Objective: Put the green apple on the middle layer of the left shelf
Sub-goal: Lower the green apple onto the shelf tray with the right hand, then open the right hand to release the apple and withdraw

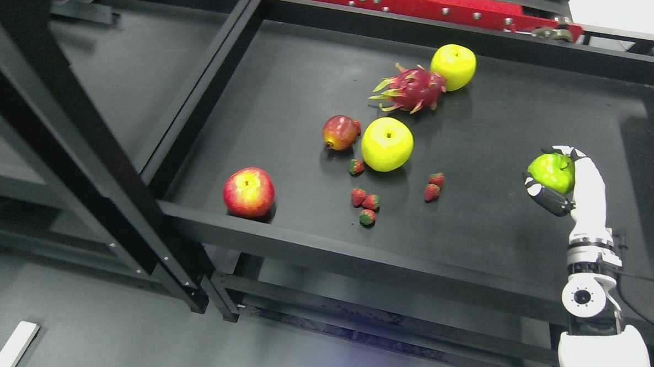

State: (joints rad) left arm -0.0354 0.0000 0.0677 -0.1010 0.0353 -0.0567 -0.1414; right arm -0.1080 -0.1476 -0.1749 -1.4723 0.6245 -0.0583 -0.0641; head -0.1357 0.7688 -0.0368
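One green apple [550, 172] (right hand [567, 181] gripping)

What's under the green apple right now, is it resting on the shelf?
The green apple sits in the right hand, fingers curled around it. Dark shelf shows around it, with no contact beneath, so it is held clear of the shelf, not resting on it.

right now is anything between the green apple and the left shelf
The right hand grips the green apple over the right shelf's tray. Leftward lie strawberries, a yellow apple and a red apple, then the tray's raised edge and a black frame post. Carried high, only the post obstructs.
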